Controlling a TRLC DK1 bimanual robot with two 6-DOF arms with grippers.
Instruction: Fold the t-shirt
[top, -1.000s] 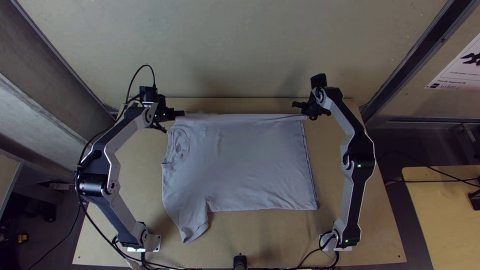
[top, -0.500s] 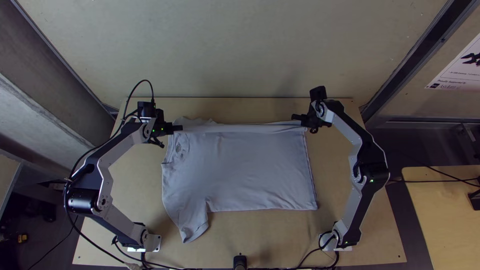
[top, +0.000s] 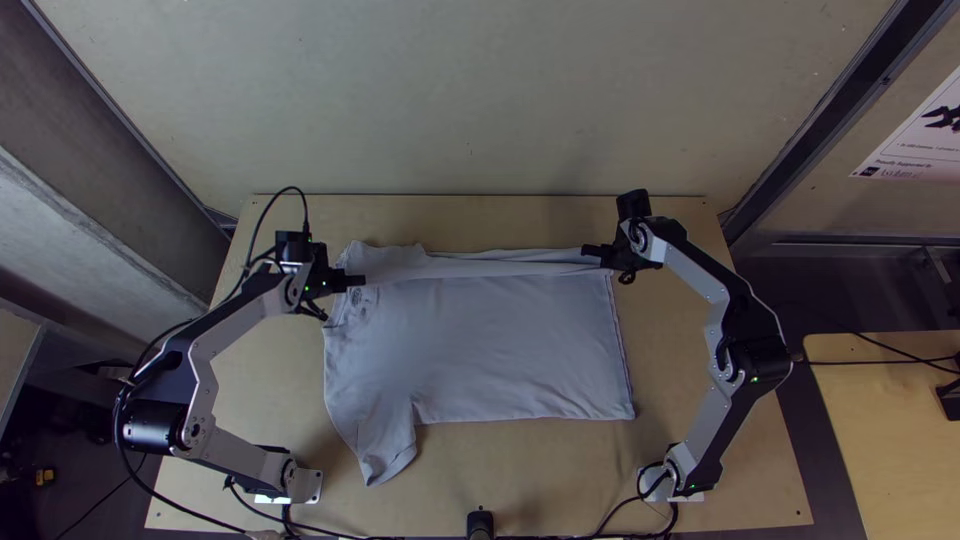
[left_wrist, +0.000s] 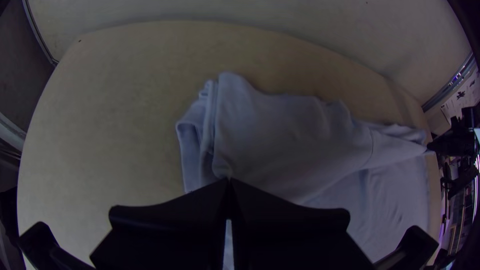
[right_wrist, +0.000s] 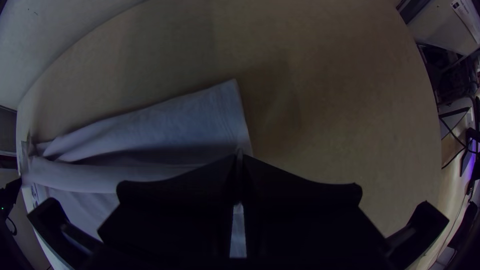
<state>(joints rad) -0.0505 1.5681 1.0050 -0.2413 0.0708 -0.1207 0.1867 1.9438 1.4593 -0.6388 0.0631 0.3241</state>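
Lying mid-table, pale grey t-shirt (top: 480, 350) is mostly flat, a few soft creases, collar end on the L side, hem (top: 622, 350) on the R. One sleeve (top: 385, 460) pokes out twd the near edge. Far side's doubled over in a long narrow strip, rumpled nr the collar, pulled fairly straight btwn the grippers. And L gripper (top: 362, 281)? Clamped on cloth by the collar, fingers tog. R gripper (top: 586, 250) likewise, pinching cloth nr the hem end. Small dark print (top: 357, 296) shows just beside L gripper. Around it: bare wooden table (top: 270, 400), pale wall (top: 480, 100) beyond, blk cable (top: 180, 510) along L arm (top: 210, 375). In the way: L gripper covers a bit of collar, R gripper a bit of the far hem end.
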